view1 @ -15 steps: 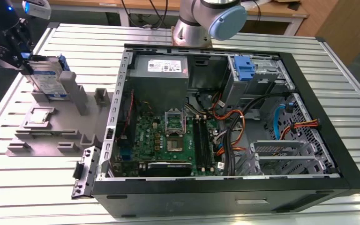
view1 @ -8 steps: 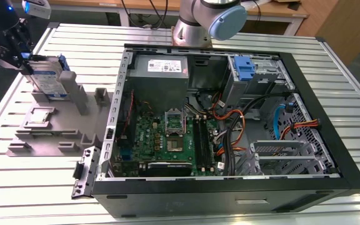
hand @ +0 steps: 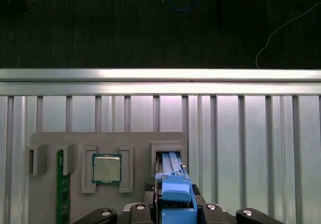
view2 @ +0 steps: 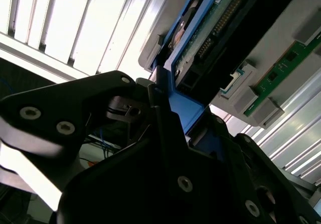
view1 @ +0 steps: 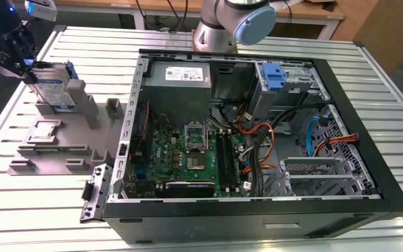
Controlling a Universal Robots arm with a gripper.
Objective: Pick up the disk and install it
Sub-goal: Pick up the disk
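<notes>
Clenched: black gripper (view1: 32, 71) pinches flat silver-grey metal disk (view1: 57, 90) by blue top rail, right between its jaws. Disk stands edge-up in grey plastic fixture (view1: 61, 152) slot, probably so rail is reachable from above.

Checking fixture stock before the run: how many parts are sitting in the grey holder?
3. The disk stands upright in its slot; a processor lies flat in the next pocket; a green memory stick stands on edge beyond that. Other slots may hide more.

A robotics lab: a robot arm (view1: 224, 23) on a slatted aluminium table (view1: 390, 68), an opened computer case (view1: 369, 210), a parts fixture (view1: 54, 152).
</notes>
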